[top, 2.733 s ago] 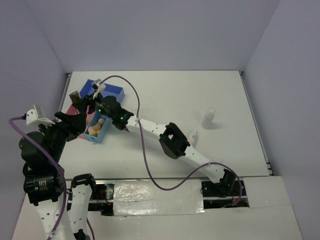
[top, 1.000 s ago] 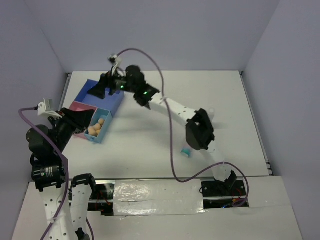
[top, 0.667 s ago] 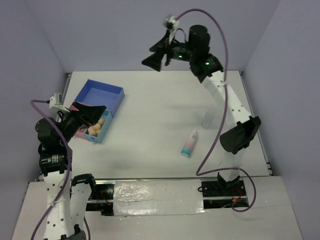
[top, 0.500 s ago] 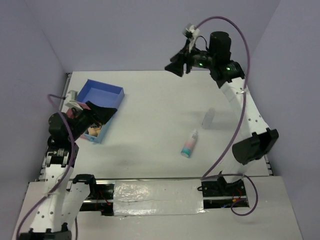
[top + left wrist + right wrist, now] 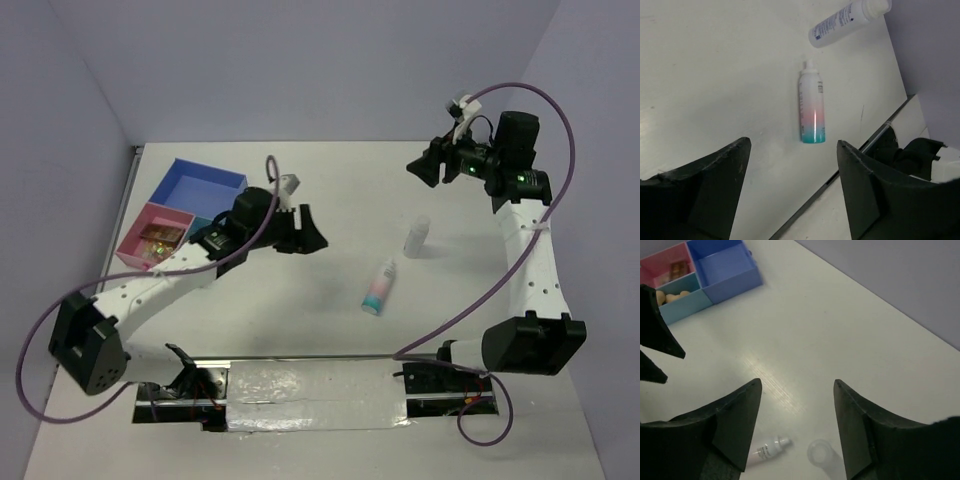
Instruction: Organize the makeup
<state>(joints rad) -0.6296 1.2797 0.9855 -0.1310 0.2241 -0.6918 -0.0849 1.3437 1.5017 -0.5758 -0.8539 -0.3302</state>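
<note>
Evidently the tube (image 5: 378, 287) is next: it lies flat on the table (image 5: 330, 180), well apart from the tray (image 5: 205, 180), with its cap towards the upright bottle (image 5: 416, 237) nearby. The left gripper (image 5: 308, 230) hangs between tray and tube, jaws spread wide and holding nothing; its wrist view frames the tube between the fingers. The next move calls for lowering over the tube's middle, fingers across its width. The right gripper (image 5: 420, 168), raised over the far right, gapes empty too. In the tray, sponges (image 5: 671, 296) sit in the teal compartment. Nothing blocks the path, though the bottle could be knocked.
</note>
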